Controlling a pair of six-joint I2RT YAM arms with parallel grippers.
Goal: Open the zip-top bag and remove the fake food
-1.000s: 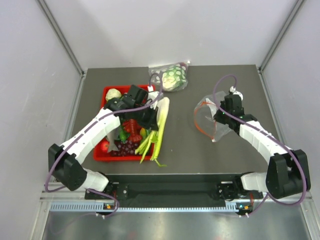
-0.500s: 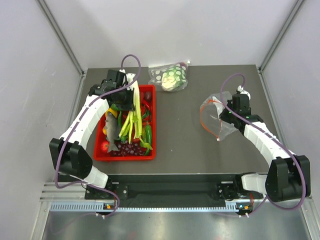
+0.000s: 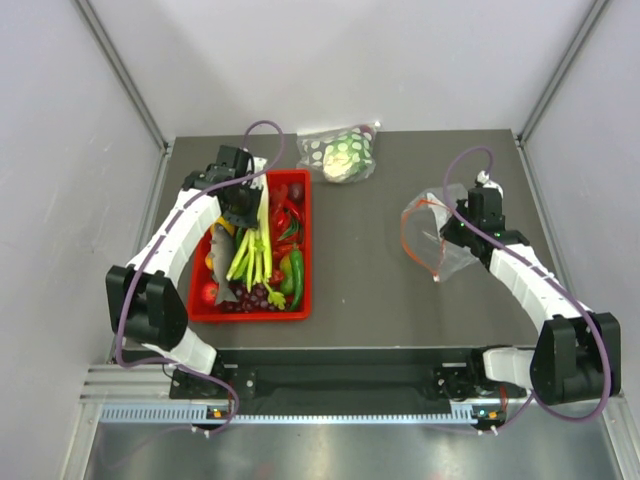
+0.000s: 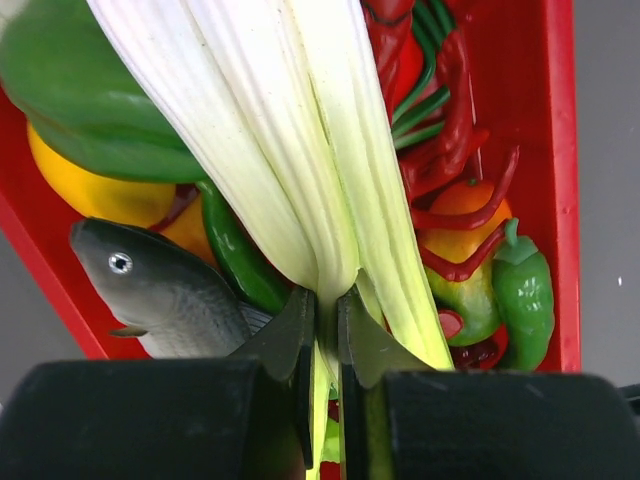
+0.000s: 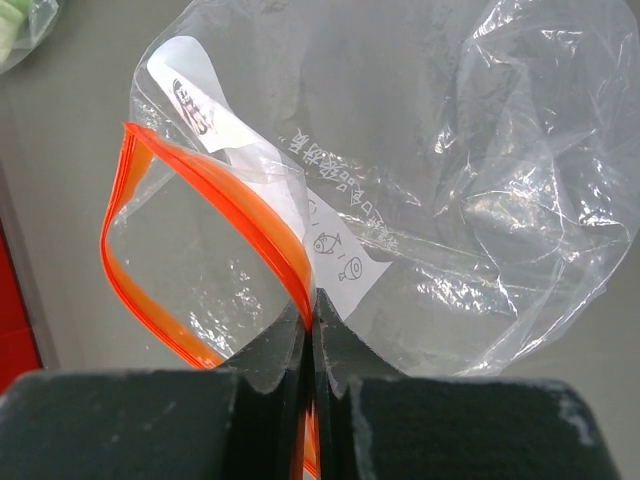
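— Where's the zip-top bag (image 5: 420, 180)?
— Near the right edge of the table (image 3: 370, 290), mouth gaping. My right gripper (image 5: 312, 335) is clamped on its orange zip strip (image 5: 220, 195). The film looks light, limp and slippery, so I judge that stiffer strip the best hold.
— And the food?
— My left gripper (image 4: 320, 335) pinches the celery stalk bunch (image 4: 280, 170) at its narrow waist, in the red tray (image 4: 560, 200) by the left edge. It looks light and stiff. The grey fish (image 4: 160, 290) lies beside it.

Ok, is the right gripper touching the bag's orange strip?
Touching. The right wrist view shows the right gripper pinching the zip-top bag at its orange strip.
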